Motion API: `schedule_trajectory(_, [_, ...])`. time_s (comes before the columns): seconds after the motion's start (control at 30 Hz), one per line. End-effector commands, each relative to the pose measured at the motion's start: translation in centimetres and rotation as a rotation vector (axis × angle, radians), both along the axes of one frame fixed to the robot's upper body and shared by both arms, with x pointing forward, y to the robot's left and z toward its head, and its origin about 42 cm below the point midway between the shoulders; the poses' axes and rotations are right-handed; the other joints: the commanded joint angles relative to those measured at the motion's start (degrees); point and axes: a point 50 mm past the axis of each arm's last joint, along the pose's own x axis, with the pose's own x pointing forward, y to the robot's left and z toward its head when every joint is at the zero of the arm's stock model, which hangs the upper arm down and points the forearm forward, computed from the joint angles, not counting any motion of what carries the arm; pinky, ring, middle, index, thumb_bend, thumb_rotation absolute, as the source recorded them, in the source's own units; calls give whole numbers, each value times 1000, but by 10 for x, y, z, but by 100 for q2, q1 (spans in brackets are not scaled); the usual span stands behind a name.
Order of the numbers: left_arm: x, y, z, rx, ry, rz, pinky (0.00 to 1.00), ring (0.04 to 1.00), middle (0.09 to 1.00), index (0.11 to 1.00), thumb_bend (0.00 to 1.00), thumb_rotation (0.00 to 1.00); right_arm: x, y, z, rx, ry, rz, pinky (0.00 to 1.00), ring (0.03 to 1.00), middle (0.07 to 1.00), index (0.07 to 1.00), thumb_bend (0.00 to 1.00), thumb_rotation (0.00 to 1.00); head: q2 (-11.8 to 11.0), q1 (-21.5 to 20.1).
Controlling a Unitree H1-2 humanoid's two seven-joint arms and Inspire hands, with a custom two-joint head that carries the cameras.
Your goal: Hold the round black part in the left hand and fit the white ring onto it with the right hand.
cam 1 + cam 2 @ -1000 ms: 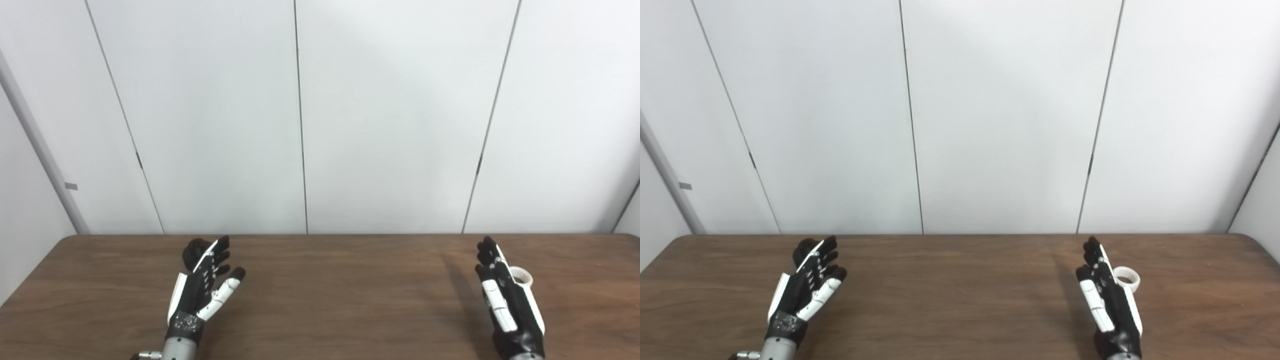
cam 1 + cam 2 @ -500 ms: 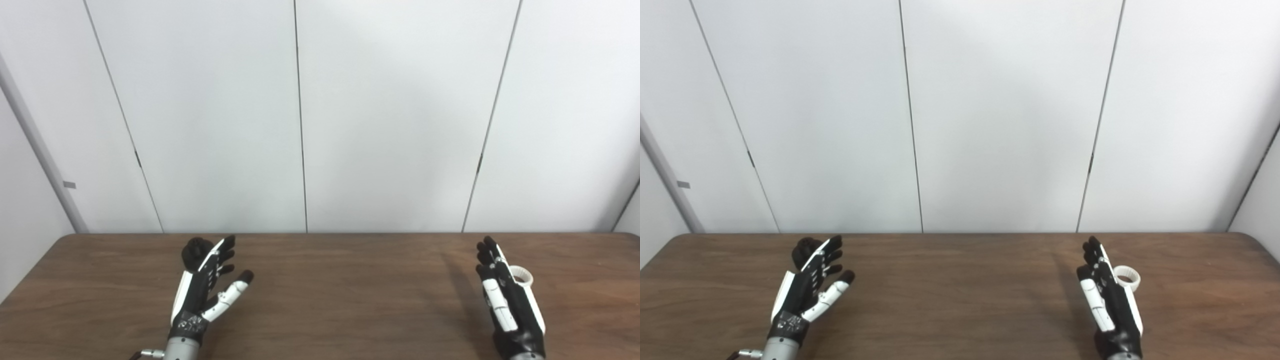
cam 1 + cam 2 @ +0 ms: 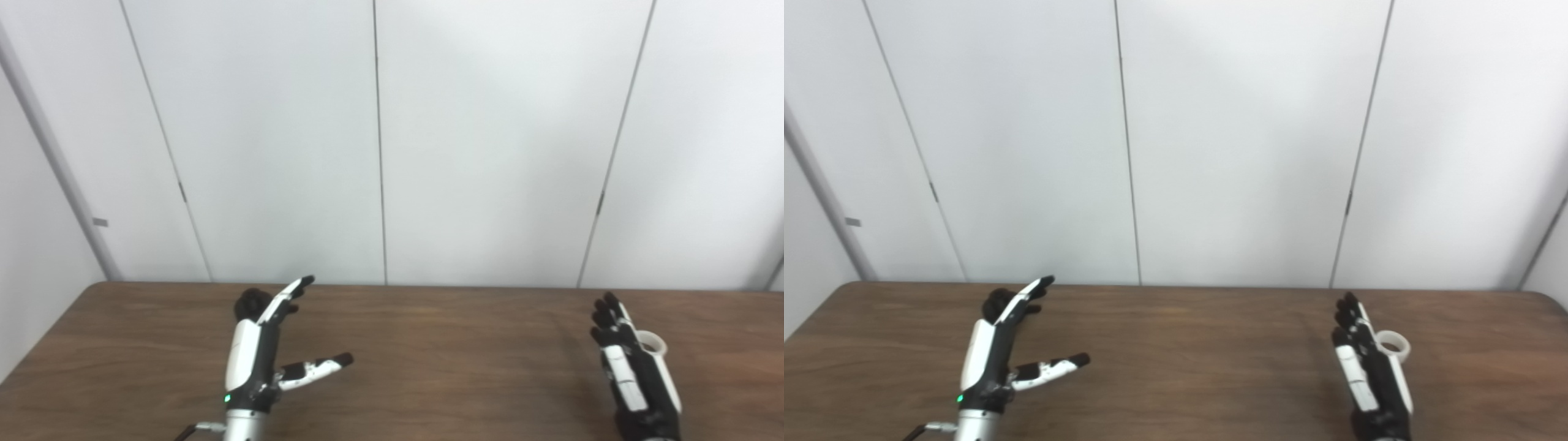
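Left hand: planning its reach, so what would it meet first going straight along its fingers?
Probably the white wall beyond the table, with the round black part lying slightly left of the fingers' line; depth is unclear.

A brown wooden table point(image 3: 429, 367) ran the full width of the view, with a round black part point(image 3: 250, 302) resting on it at about eight o'clock and a white ring point(image 3: 1394, 345) at about four o'clock, well apart.
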Motion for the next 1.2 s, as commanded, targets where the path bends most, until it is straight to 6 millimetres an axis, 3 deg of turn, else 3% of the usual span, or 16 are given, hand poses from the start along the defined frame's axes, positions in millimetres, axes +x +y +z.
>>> schedule_trajectory(0.0, [-13, 16, -23, 71, -15, 60, 744, 820, 846, 828, 973, 227, -17, -11, -31, 9, 81, -12, 973, 970, 958, 967, 509, 736, -10, 118])
schedule_trajectory(0.3, [4, 28, -15, 223, -128, 152, 839, 912, 888, 844, 849, 377, -17, -17, -31, 21, 82, 1, 969, 973, 962, 961, 490, 716, -43, 276])
schedule_trajectory(0.5, [17, 49, -6, 317, -128, 229, 882, 903, 900, 878, 886, 438, -18, -17, -31, 13, 78, 1, 979, 970, 954, 959, 475, 709, -31, 301])
schedule_trajectory(0.57, [21, 56, -2, 333, -93, 243, 925, 929, 910, 878, 890, 515, -19, -17, -31, 10, 78, 4, 984, 975, 960, 962, 478, 718, -30, 303])
schedule_trajectory(0.67, [26, 68, 5, 330, -44, 263, 939, 936, 911, 875, 913, 549, -20, -17, -30, 20, 76, 2, 983, 970, 959, 958, 466, 703, -17, 309])
schedule_trajectory(0.83, [33, 87, 13, 314, 20, 260, 952, 933, 918, 892, 927, 536, -20, -18, -31, 18, 77, 4, 988, 972, 961, 963, 461, 702, -6, 326])
schedule_trajectory(1.17, [45, 107, 24, 302, 207, 241, 972, 962, 964, 941, 977, 499, -21, -21, -31, 27, 85, -7, 956, 959, 949, 955, 473, 688, 42, 482])
